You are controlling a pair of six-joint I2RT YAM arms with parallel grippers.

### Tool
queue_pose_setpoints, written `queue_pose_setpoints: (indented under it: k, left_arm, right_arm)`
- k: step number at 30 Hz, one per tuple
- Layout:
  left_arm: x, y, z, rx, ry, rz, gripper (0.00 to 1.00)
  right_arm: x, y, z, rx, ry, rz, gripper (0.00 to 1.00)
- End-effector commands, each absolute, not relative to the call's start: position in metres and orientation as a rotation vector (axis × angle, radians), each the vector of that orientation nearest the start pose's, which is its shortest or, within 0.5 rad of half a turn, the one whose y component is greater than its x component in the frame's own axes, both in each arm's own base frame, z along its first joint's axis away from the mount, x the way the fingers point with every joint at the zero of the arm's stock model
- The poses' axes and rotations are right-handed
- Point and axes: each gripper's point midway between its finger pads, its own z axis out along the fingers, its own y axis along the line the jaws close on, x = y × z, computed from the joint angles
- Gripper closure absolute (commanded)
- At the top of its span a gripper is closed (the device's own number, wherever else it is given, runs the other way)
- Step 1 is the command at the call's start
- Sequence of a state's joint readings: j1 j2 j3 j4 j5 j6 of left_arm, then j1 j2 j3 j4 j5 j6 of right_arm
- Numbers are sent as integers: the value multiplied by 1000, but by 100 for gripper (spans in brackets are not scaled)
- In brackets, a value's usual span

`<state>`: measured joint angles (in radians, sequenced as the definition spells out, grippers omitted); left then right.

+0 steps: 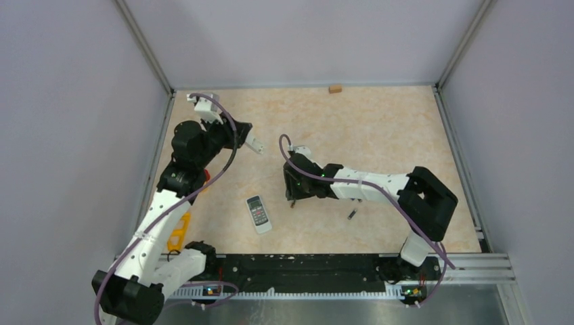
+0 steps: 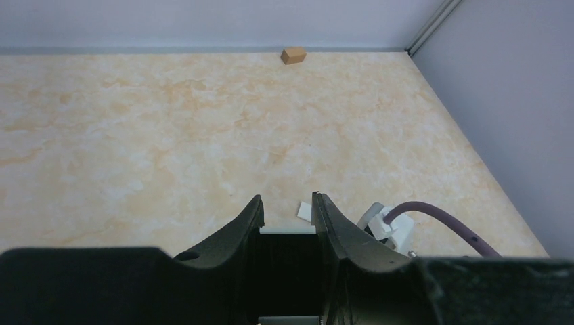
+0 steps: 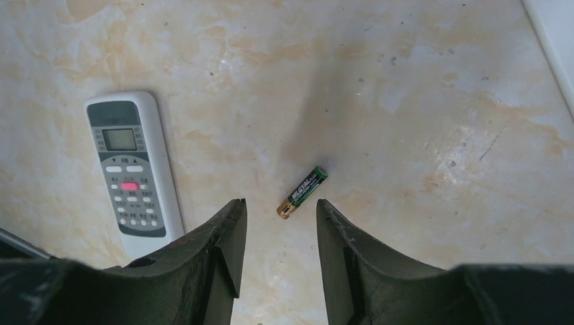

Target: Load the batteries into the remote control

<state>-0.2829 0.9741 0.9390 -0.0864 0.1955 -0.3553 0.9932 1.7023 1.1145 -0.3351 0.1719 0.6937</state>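
Currently, right claw [image 3: 279, 203] spread, battery [image 3: 302, 192] just beyond its tips at frame centre; left claw [image 2: 286, 198] pinches white piece [image 2: 288, 230].

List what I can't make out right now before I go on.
Remote battery bay: it lies face up, top and right wrist views.
White piece in left end effector: mostly hidden by its fingers, left wrist view; too small in top view.
Orange thing: partly under left arm, top view.

Bright, even, diffuse light from above; soft faint shadows; crisp focus throughout.
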Motion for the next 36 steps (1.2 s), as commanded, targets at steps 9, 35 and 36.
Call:
queue_pose_setpoints:
  k: [9,35,36]
  left_arm:
    - [315,-152,353,169,1592,-686,100]
    - [316,-152,350,157,1601,-691,100]
    - [316,-153,350,158,1602,-693,100]
  right_arm:
    - [241,353,62,-261,2522,421,48]
    - [227,352,30,-333,2618,326,86]
    - [228,350,31,-336,2616,316,90]
